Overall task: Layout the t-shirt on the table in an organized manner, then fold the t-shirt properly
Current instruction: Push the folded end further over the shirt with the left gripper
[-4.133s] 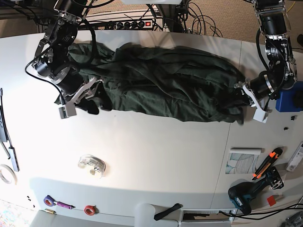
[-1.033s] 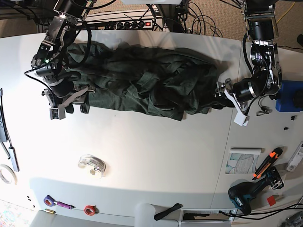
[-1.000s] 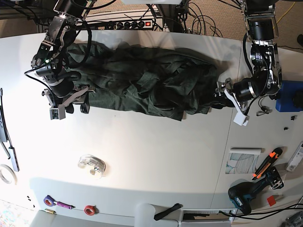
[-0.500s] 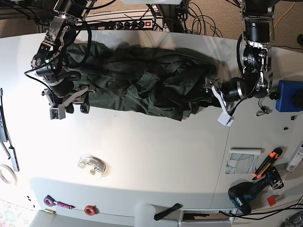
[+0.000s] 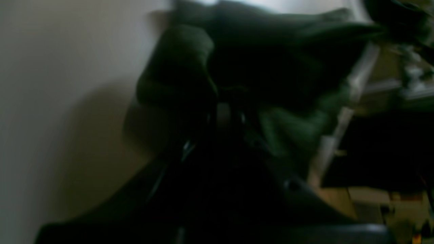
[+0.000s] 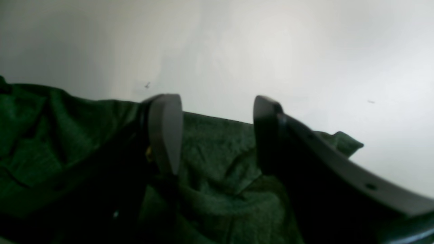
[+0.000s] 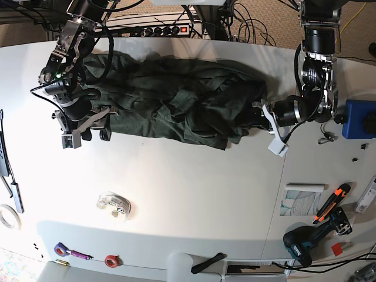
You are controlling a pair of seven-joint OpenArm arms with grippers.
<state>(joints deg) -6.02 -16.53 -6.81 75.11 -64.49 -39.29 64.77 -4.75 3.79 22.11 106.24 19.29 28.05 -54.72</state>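
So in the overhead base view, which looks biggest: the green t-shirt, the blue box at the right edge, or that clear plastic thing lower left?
1. T-shirt, by far.
2. Clear plastic thing and blue box: they look about alike, and the frame edge crops the box, so I won't rank them.

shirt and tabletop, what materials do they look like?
Shirt: thin, soft knit, probably cotton or a blend; dark green, faintly heathered, matte, and it bunches into many loose folds. Table: smooth white panel, likely laminate or coated board; slight sheen and a thin seam between two panels. Exact materials can't be confirmed.
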